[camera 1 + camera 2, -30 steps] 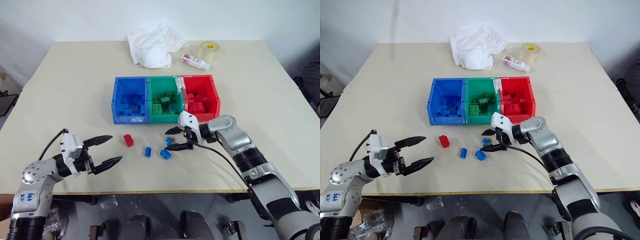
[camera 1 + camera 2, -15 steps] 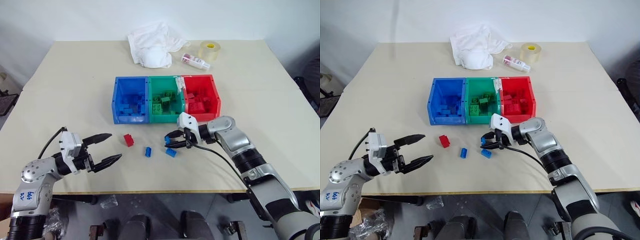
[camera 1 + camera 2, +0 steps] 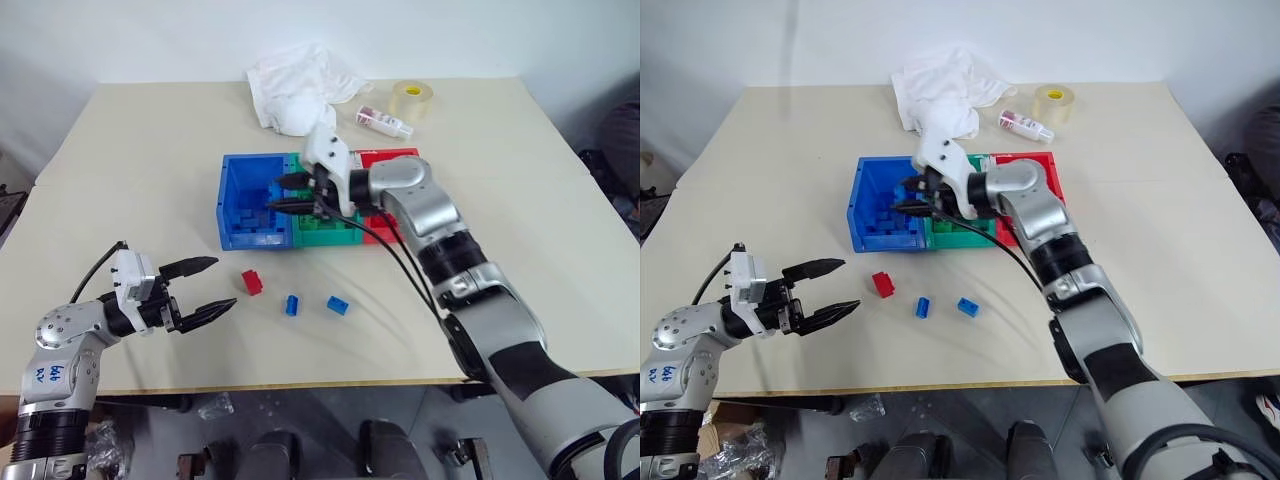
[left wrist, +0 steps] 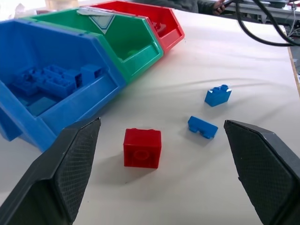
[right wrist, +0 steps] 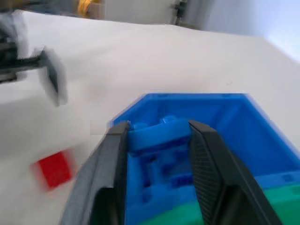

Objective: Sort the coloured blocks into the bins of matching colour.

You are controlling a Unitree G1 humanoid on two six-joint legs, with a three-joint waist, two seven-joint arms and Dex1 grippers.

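**A:** Blue block (image 5: pixel 157 132), where does it sit in the head views?

**B:** In the left eye view the right gripper (image 3: pixel 283 193) hangs over the blue bin (image 3: pixel 232 215), the leftmost of three joined bins, with the green bin (image 3: pixel 318 235) in the middle and the red bin (image 3: pixel 400 155) on the right. The block itself is too small to make out there between the dark fingers. The right eye view gives the same arrangement.

**A:** What lies on the table?

**B:** Nearer than the bins, a red block (image 3: pixel 252 283) lies leftmost, then two loose blue blocks (image 3: pixel 291 305) to its right. The left gripper (image 3: pixel 206 287) sits near the left table edge, fingers spread wide and empty, pointing right toward the red block.

**A:** And the left wrist view?

**B:** The red block (image 4: pixel 142 148) lies straight ahead between the wide fingers (image 4: pixel 70 164), a short way beyond the tips. The left arm is plainly the nearer one to it.

**A:** And the right wrist view?

**B:** The fingers (image 5: pixel 206 154) are narrowed onto the blue block, pinching its two ends so its long axis runs across from finger to finger. The open blue bin lies directly beyond and beneath it, so I judge a release would drop it inside.
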